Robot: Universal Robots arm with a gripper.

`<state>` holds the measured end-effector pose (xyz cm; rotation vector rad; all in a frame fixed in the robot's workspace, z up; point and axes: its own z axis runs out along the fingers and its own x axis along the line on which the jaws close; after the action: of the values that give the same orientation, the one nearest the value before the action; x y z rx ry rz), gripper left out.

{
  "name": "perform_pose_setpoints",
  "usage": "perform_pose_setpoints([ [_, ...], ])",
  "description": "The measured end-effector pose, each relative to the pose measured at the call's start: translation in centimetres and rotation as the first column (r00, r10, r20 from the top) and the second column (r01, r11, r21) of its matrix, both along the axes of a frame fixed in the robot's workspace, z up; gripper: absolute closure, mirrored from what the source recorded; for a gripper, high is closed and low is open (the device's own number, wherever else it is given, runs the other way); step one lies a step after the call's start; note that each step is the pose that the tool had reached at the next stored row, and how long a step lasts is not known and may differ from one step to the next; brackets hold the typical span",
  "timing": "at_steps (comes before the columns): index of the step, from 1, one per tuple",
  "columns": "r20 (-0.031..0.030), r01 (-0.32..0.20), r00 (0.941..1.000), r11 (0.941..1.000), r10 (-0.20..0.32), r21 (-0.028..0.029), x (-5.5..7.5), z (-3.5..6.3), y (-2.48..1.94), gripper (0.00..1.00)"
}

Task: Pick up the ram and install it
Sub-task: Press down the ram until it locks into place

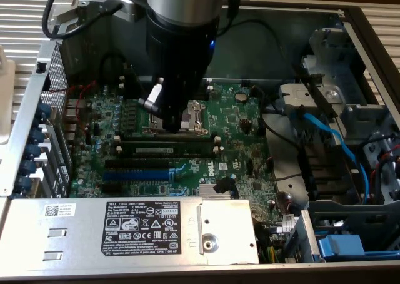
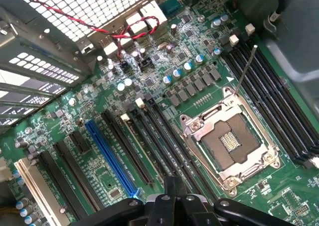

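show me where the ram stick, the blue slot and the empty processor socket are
ram (image 1: 167,151), exterior view, middle of its top edge.
blue slot (image 2: 110,158), wrist view, mid-length.
processor socket (image 2: 230,143), wrist view, contact field inside the frame.

My arm (image 1: 181,9) shows up on the exterior view as a thick round barrel, brushed silver at the top and matte black below. A small blue light glows on its black side. Black cables loop off behind it, past a silver bracket. A pale grey fitting sticks out low on the black section. From the wrist camera, I see my gripper (image 2: 174,206): glossy black linkage arms joined by silver screws.
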<state>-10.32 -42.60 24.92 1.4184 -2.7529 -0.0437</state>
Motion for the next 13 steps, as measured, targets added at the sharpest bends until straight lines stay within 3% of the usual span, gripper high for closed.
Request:
perform_pose_setpoints([
  [4, 0.0001, 0.049, 0.9988, 0.9988, -0.049, -0.0039, 0.01, 0.00, -0.01, 0.90],
  [13, 0.0022, 0.147, 0.9892, 0.9889, -0.147, -0.0247, 0.00, 0.00, 0.00, 0.90],
])
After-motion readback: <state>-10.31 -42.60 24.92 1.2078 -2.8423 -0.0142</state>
